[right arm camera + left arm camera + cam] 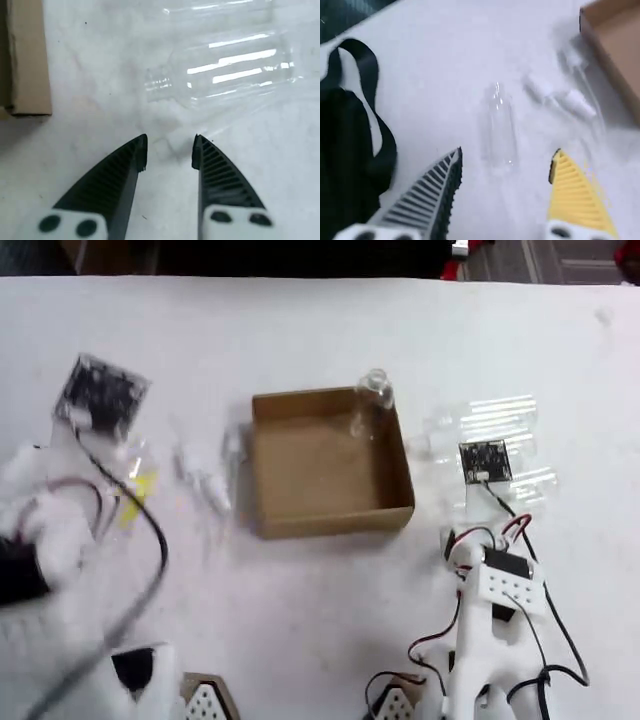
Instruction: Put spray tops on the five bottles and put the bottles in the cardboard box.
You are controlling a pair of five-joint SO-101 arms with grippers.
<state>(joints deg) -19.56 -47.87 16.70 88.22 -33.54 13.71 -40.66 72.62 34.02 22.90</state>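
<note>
Closest to me, on the side of the cardboard box (335,520) where the spray tops lie, my left gripper (505,156) is spread wide, grey finger and yellow finger well apart and holding nothing. Just beyond its tips a clear bottle (497,131) lies on its side on the white table (320,620), lined up roughly with the gap. A little farther on, between that bottle and the box wall, the white spray tops (559,97) lie loose. On the opposite side of the box my right gripper (170,149) is parted by a modest gap with nothing in it. It points at a second bottle (235,67), also lying down with its bare neck turned toward the box. Farthest off, an upright bottle (372,400) stands at the box's far rim; I cannot tell whether it is inside or just behind. None of the bottles appears to have a top on, so I judge the task barely begun and the step in hand to be picking up a bottle. Next, one gripper should close around a bottle body and stand it steady while the other fetches a top.
</note>
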